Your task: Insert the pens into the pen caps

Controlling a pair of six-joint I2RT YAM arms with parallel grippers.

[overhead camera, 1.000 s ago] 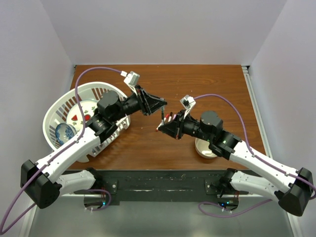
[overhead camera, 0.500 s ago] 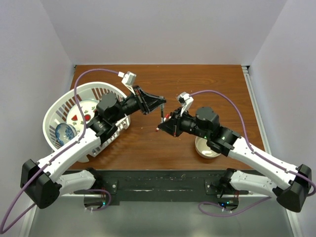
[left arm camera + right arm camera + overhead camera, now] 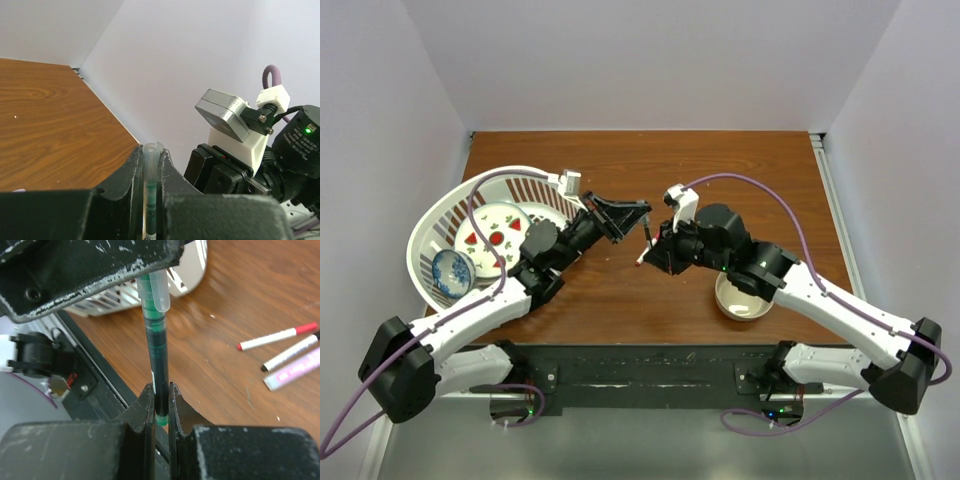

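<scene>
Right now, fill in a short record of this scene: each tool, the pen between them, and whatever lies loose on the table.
Left tool: shut on the clear cap
Right tool: shut on the green pen at its uncapped end
Green pen: held above the table between both tools, its top inside the clear cap
Loose on table: red-ended white pen, black-tipped white pen, pink pen
Other items: white basket on the left, bowl under the right arm

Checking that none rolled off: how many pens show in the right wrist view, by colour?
Green pen, held upright: 1
White pens, lying loose: 2
Pink pen, lying loose: 1
Total: 4
</scene>
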